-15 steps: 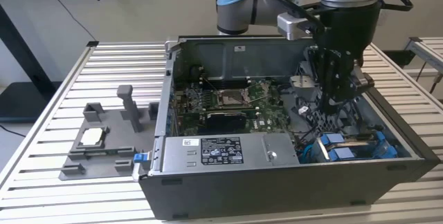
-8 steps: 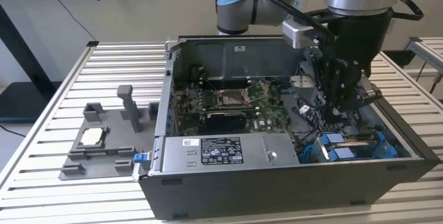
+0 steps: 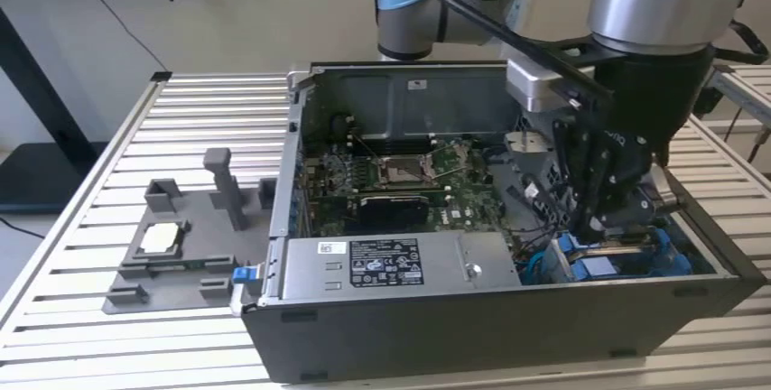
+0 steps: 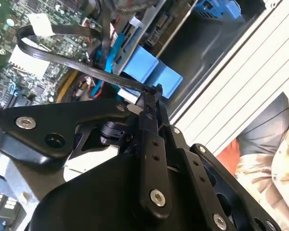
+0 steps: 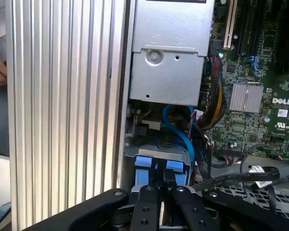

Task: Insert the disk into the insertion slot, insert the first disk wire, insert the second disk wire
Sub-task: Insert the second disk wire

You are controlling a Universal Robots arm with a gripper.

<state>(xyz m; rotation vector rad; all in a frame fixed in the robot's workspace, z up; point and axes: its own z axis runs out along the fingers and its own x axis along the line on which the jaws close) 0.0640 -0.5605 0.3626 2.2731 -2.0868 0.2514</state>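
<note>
Gripper (image 3: 608, 227) lowered inside open computer case (image 3: 506, 327), at corner on exterior view's right. Fingers nearly closed, pinching end of flat black cable (image 4: 62, 60) in second wrist view. Disk (image 5: 160, 163) with blue bracket seated in insertion slot (image 3: 674, 259), directly under gripper tips. Case resting on slatted tabletop (image 3: 121, 137).

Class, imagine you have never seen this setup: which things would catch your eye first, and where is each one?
The open computer case sits on a slatted metal table, its green motherboard exposed. The black gripper reaches into the case at the exterior view's right, above bright blue plastic parts. In the second wrist view, a flat black cable loops near its fingertips.
</note>
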